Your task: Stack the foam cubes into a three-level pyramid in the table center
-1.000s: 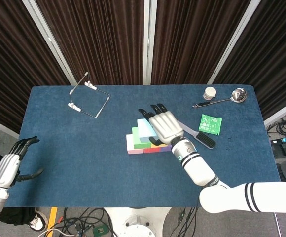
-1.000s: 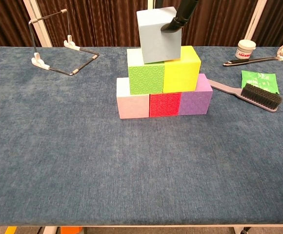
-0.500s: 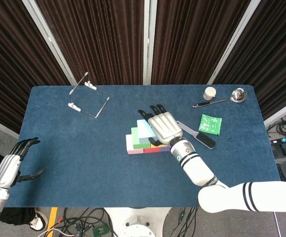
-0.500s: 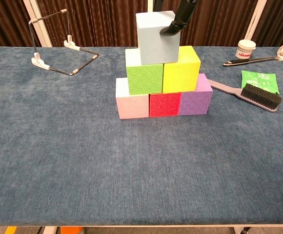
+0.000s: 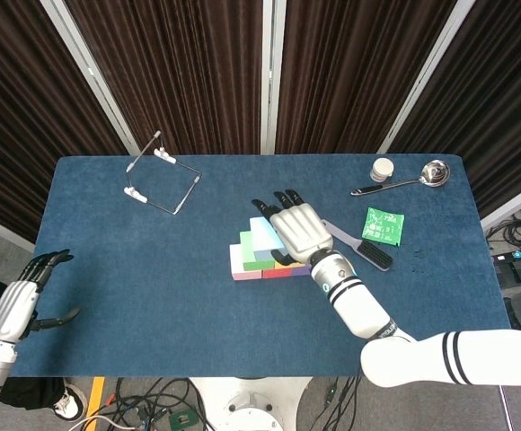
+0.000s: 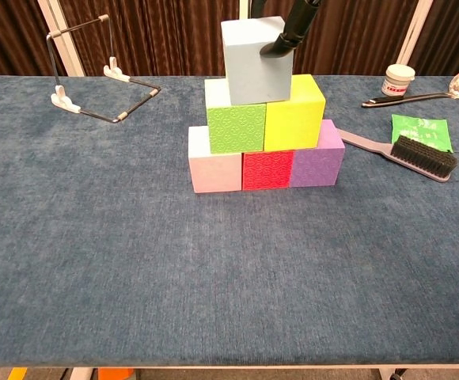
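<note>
Resting over the blocks, the right hand (image 5: 302,230) has one dark fingertip (image 6: 271,49) on the front of the light blue cube (image 6: 253,61). I cannot tell if the hand is gripping the cube, because only that fingertip shows from the front. The left hand (image 5: 22,299) hangs off the left edge of the blue table (image 6: 134,261), fingers apart, holding nothing.

The table has lots of open room in front of and to the left of the blocks. A brush (image 6: 419,153) lies just right of them.

The light blue cube sits on top, on the green cube (image 6: 236,128) and the yellow cube (image 6: 294,115). Below are the pink cube (image 6: 215,172), red cube (image 6: 266,170) and purple cube (image 6: 317,165).
</note>
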`<act>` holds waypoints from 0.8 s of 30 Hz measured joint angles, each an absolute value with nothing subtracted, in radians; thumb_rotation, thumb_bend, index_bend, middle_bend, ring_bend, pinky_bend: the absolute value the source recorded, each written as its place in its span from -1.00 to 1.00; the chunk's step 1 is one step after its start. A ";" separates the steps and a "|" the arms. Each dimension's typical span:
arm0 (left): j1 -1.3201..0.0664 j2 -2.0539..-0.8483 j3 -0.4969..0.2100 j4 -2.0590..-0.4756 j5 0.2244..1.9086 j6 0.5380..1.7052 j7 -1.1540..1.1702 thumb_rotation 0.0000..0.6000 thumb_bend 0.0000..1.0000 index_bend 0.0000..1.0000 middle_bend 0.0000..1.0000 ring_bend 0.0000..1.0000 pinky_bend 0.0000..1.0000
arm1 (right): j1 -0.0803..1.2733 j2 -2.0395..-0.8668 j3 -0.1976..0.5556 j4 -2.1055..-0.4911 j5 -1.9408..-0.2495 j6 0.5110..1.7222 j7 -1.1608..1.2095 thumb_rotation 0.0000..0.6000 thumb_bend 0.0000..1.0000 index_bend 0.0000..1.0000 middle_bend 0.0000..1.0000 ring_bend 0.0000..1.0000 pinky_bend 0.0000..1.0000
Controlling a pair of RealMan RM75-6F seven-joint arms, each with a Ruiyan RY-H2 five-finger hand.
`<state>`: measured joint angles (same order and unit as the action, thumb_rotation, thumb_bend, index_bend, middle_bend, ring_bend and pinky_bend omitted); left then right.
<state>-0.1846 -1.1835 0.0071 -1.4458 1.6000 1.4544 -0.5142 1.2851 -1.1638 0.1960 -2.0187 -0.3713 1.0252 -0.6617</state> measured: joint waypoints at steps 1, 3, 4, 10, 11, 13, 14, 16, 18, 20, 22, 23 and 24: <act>-0.185 -1.184 0.007 -1.445 1.599 1.454 -0.515 1.00 -0.58 -0.84 -0.68 -0.90 -0.84 | 1.285 -1.163 0.195 -2.019 -0.370 1.023 -0.662 1.00 -0.48 -1.00 -0.37 -1.00 -1.00; -0.185 -1.184 0.007 -1.444 1.599 1.453 -0.515 1.00 -0.58 -0.83 -0.68 -0.90 -0.84 | 1.286 -1.162 0.195 -2.019 -0.368 1.021 -0.662 1.00 -0.50 -1.00 -0.39 -1.00 -1.00; -0.185 -1.184 0.007 -1.444 1.598 1.453 -0.515 1.00 -0.58 -0.83 -0.68 -0.90 -0.84 | 1.286 -1.162 0.195 -2.018 -0.366 1.019 -0.663 1.00 -0.50 -1.00 -0.40 -1.00 -1.00; -0.185 -1.184 0.008 -1.444 1.597 1.451 -0.518 1.00 -0.58 -0.84 -0.68 -0.90 -0.84 | 1.291 -1.162 0.191 -2.017 -0.360 1.014 -0.668 1.00 -0.51 -1.00 -0.48 -1.00 -1.00; -0.185 -1.184 0.008 -1.444 1.597 1.451 -0.518 1.00 -0.58 -0.84 -0.68 -0.90 -0.84 | 1.291 -1.162 0.191 -2.017 -0.360 1.015 -0.668 1.00 -0.52 -1.00 -0.49 -1.00 -1.00; -0.185 -1.183 0.009 -1.444 1.597 1.449 -0.518 1.00 -0.58 -0.84 -0.68 -0.90 -0.84 | 1.292 -1.161 0.191 -2.017 -0.359 1.015 -0.668 1.00 -0.53 -1.00 -0.54 -1.00 -1.00; -0.186 -1.183 0.009 -1.445 1.597 1.449 -0.518 1.00 -0.58 -0.83 -0.68 -0.90 -0.84 | 1.292 -1.161 0.191 -2.018 -0.360 1.017 -0.668 1.00 -0.54 -1.00 -0.56 -1.00 -1.00; -0.185 -1.183 0.009 -1.445 1.597 1.450 -0.518 1.00 -0.58 -0.84 -0.68 -0.90 -0.84 | 1.291 -1.159 0.192 -2.020 -0.361 1.021 -0.668 1.00 -0.55 -1.00 -0.60 -1.00 -1.00; -0.185 -1.183 0.008 -1.446 1.597 1.451 -0.518 1.00 -0.58 -0.84 -0.68 -0.90 -0.84 | 1.290 -1.159 0.193 -2.021 -0.363 1.025 -0.667 1.00 -0.57 -1.00 -0.67 -1.00 -1.00; -0.185 -1.183 0.009 -1.445 1.597 1.450 -0.519 1.00 -0.58 -0.84 -0.68 -0.90 -0.84 | 1.288 -1.158 0.193 -2.023 -0.365 1.028 -0.665 1.00 -0.58 -1.00 -0.73 -1.00 -1.00; -0.185 -1.184 0.009 -1.445 1.597 1.449 -0.517 1.00 -0.58 -0.84 -0.68 -0.90 -0.84 | 1.287 -1.158 0.193 -2.024 -0.365 1.028 -0.665 1.00 -0.60 -1.00 -0.76 -1.00 -1.00; -0.185 -1.184 0.009 -1.445 1.597 1.449 -0.517 1.00 -0.58 -0.83 -0.68 -0.90 -0.84 | 1.287 -1.158 0.193 -2.024 -0.365 1.028 -0.665 1.00 -0.61 -1.00 -0.77 -1.00 -1.00; -0.185 -1.184 0.009 -1.445 1.596 1.449 -0.518 1.00 -0.58 -0.83 -0.68 -0.90 -0.84 | 1.287 -1.158 0.193 -2.023 -0.366 1.028 -0.665 1.00 -0.62 -1.00 -0.79 -1.00 -1.00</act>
<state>-0.1848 -1.1841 0.0093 -1.4453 1.5965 1.4488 -0.5175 1.2870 -1.1579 0.1929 -2.0233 -0.3655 1.0281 -0.6646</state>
